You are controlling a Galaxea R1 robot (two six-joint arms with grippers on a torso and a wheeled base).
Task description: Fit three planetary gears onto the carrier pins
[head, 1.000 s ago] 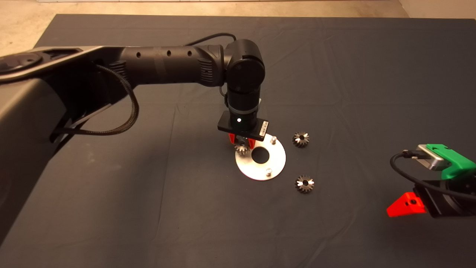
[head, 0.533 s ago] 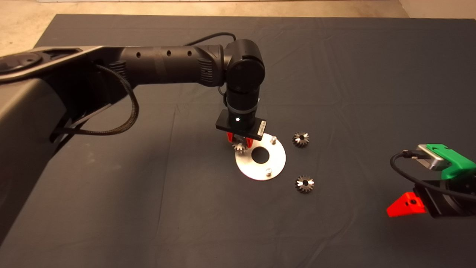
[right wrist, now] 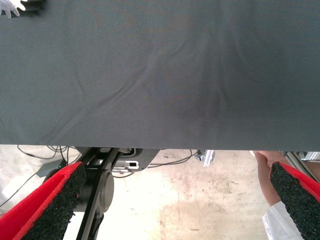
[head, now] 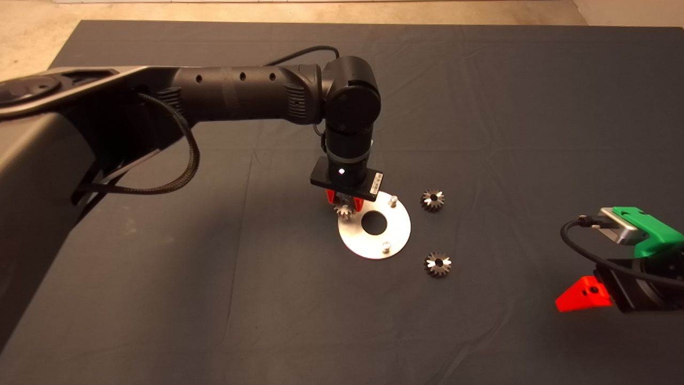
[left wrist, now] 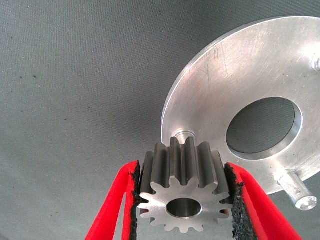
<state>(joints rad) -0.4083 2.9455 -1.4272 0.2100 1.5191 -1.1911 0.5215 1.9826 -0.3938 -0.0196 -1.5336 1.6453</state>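
Three planetary gears: one (left wrist: 182, 192) in left gripper (left wrist: 182, 210), two (head: 432, 200) (head: 437, 264) on mat.

A small white label (head: 378, 184) on the left arm's wrist plate bears print, perhaps a code, but nothing readable.

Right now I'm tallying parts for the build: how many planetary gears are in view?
3. One gear is clamped in the left gripper above the disc's left pin. Two lie on the mat right of the disc: far gear, near gear. None seated.
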